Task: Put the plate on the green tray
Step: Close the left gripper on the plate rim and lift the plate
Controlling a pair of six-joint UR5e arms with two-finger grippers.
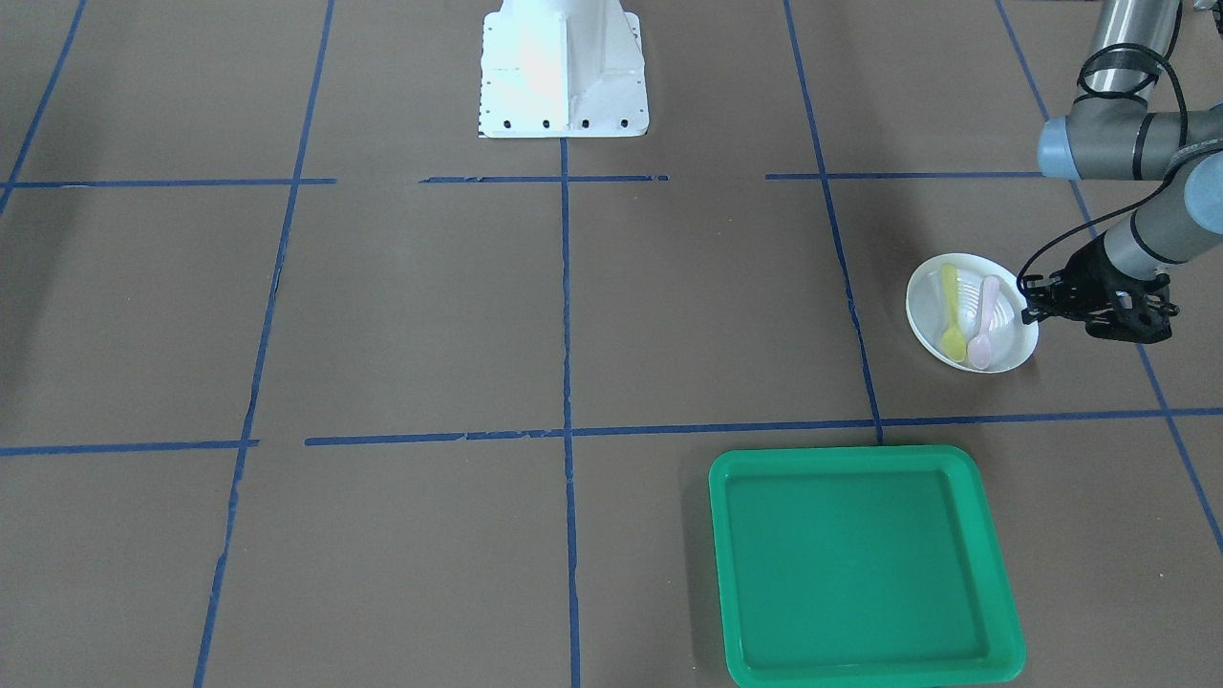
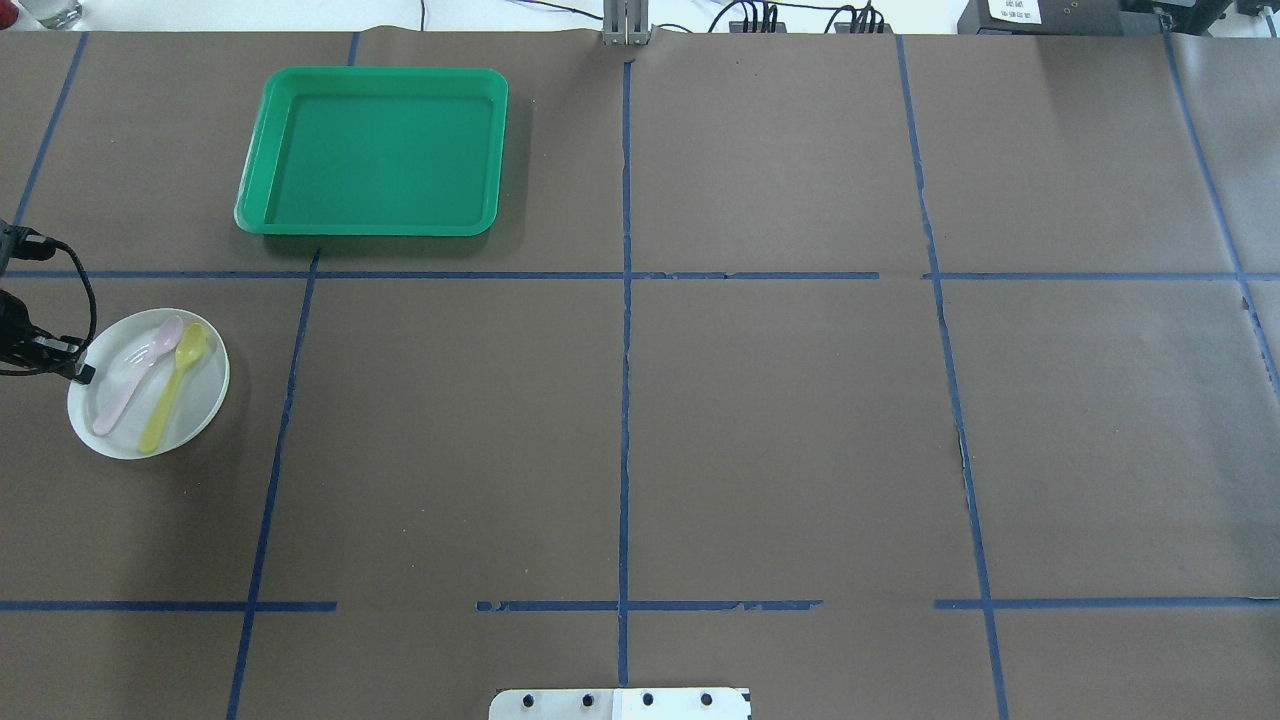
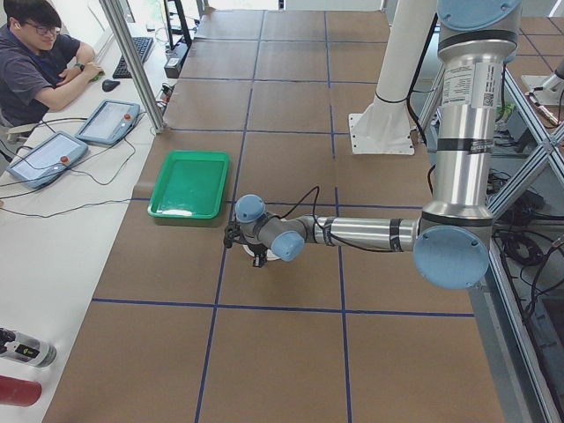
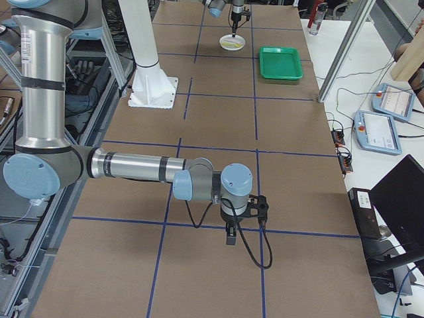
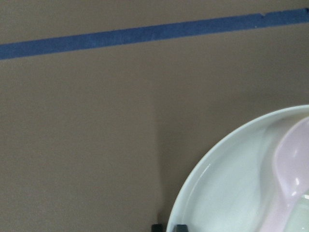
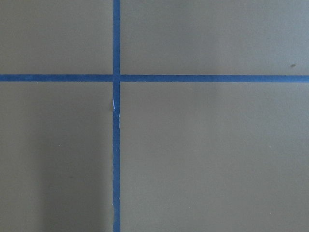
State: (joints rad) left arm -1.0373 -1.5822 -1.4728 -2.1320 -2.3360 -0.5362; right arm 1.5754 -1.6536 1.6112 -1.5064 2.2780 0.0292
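Observation:
The small white plate (image 1: 925,308) lies on the brown table by my left arm, with a yellow spoon (image 1: 951,315) and a pink spoon (image 1: 984,325) on it. My left gripper (image 1: 1030,311) is at the plate's outer rim, low over the table. In the left wrist view its two fingertips (image 5: 179,227) stand close together on either side of the rim of the plate (image 5: 227,193), shut on it. The green tray (image 1: 865,457) lies empty toward the operators' side. My right gripper (image 4: 230,238) shows only in the exterior right view, and it is open.
The robot's white base (image 1: 564,76) stands at the table's middle back. Blue tape lines (image 2: 625,300) cross the table. An operator (image 3: 35,62) sits beyond the tray with tablets (image 3: 107,121) on the white bench.

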